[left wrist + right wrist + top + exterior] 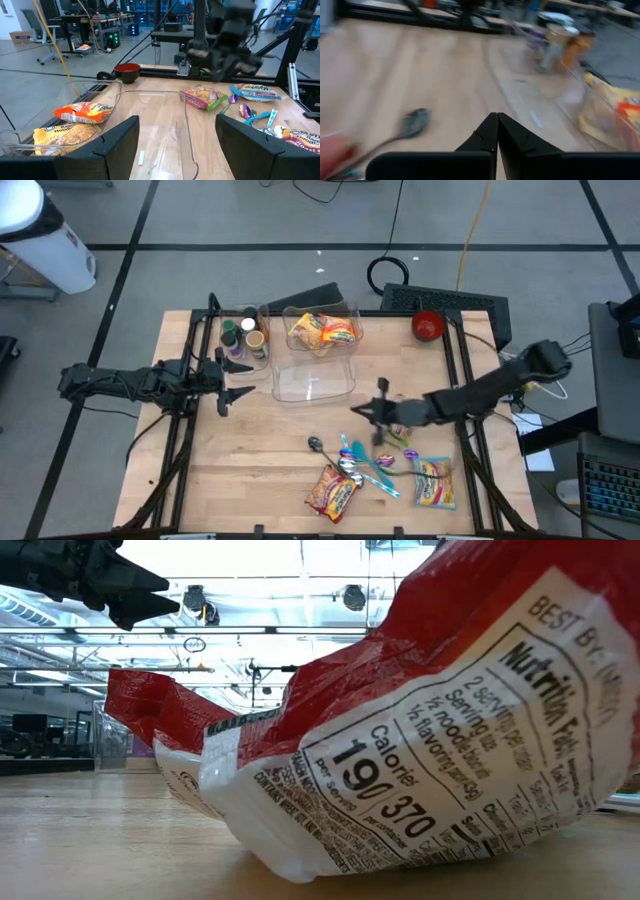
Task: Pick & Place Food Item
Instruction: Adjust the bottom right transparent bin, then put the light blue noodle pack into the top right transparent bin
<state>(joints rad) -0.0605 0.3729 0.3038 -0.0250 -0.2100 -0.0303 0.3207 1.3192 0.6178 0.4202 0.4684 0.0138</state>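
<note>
A clear plastic container [315, 370] stands at the table's middle, far side, with two orange-yellow noodle packs [322, 332] in a second one behind it. They also show in the left wrist view [80, 112]. My left gripper [226, 388] hovers open just left of the container, pointing level at it, its fingers [117, 145] wide apart. My right gripper [362, 412] is shut on nothing, above the table right of the container; its closed fingertips [497, 131] point toward the container. A red noodle pack [335, 490] lies near the front edge. Another [436, 482] lies to its right, and a third [201, 97] lies below my right arm.
Several coloured spoons [350, 458] lie between the front packs; one spoon [412, 122] shows near my right gripper. A red bowl [428, 326] sits at the far right. Bottles and jars [246, 336] stand left of the container. The red pack [450, 740] fills the low view.
</note>
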